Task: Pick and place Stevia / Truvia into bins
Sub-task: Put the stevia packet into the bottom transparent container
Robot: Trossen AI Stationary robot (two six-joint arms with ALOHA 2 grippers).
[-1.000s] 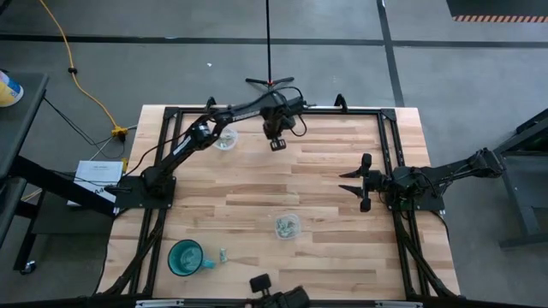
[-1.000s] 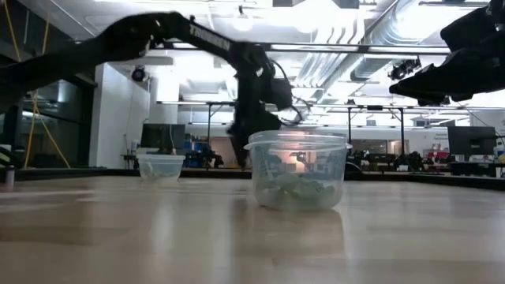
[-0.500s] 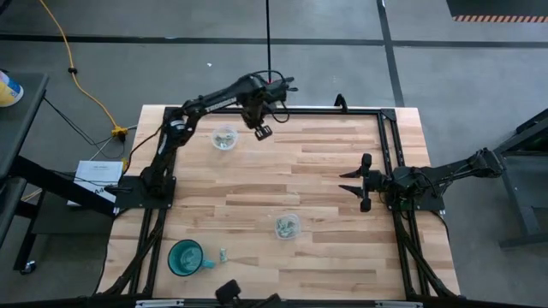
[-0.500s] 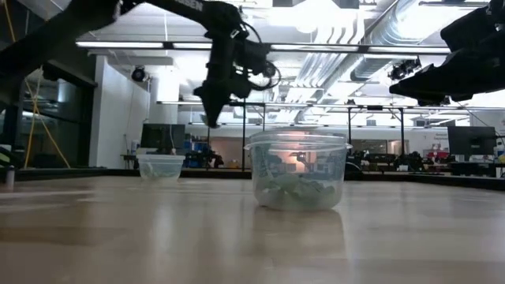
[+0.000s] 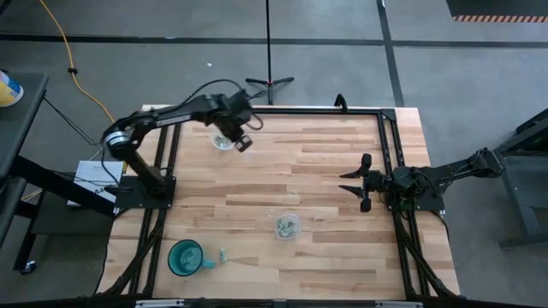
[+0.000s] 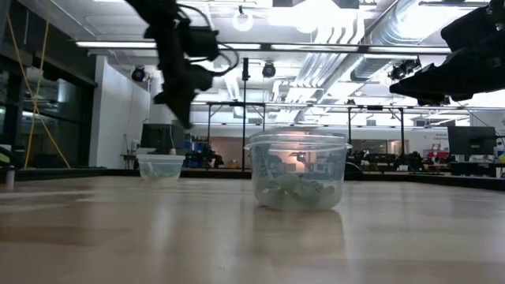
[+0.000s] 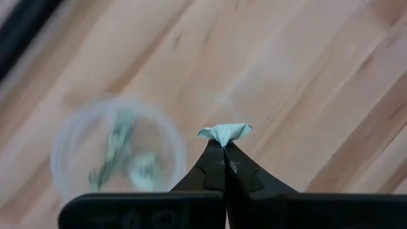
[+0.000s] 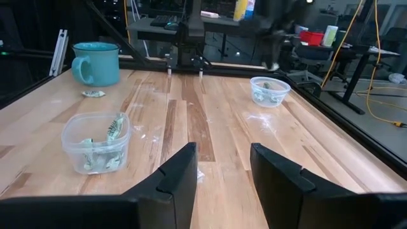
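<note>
The left gripper [image 7: 224, 147], jaws clenched on 1 pale green paper sachet [image 7: 224, 132], hovers beside the clear round plastic cup [image 5: 223, 139] near the desk's far-left corner, ready for dropping. The right gripper [image 5: 356, 181] waits released at the right edge.

A robotics lab or workshop: exposed ceiling ducts [image 6: 371, 35], bare concrete floor [image 5: 479, 85], a yellow cable [image 5: 81, 77], and a framed wooden table [image 5: 282, 192].
</note>
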